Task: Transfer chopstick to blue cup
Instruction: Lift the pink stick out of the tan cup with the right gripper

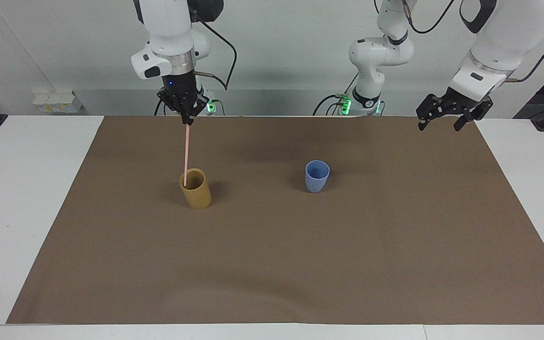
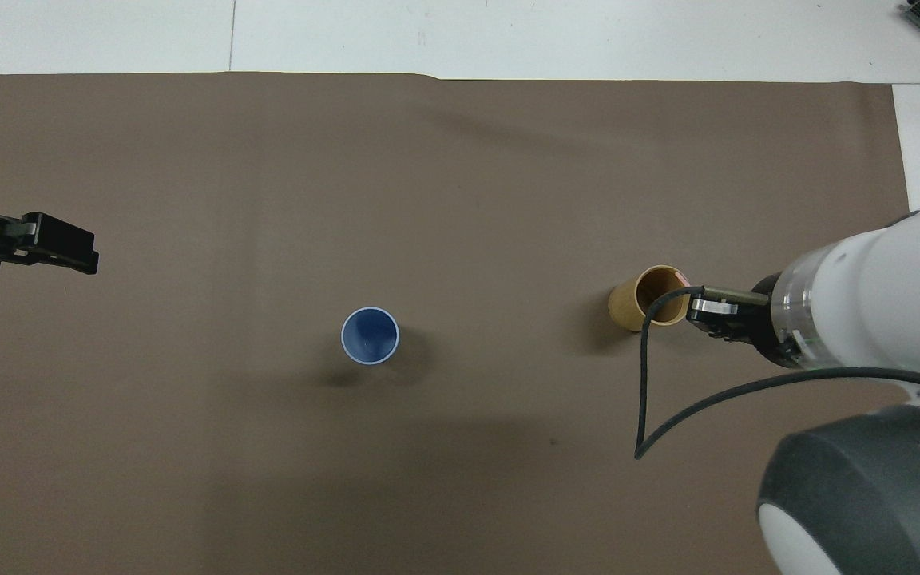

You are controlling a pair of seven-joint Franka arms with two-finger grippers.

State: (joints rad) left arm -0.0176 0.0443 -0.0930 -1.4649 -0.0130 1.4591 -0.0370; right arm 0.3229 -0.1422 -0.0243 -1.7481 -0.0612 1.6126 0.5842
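A: What is your white surface (image 1: 26, 198) carrying?
B: You have a wide brown paper mat (image 1: 272, 264) covering most of it.
A: And on the mat?
B: A tan wooden cylindrical cup (image 1: 196, 190) toward the right arm's end, and a small light-blue plastic cup (image 1: 317, 176) well apart from it.

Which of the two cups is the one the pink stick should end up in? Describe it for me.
On the brown mat two cups stand side by side. The blue cup is the one toward the left arm's end, with nothing over it. It is shorter, light blue and tapers toward its base, unlike the taller tan wooden cup.
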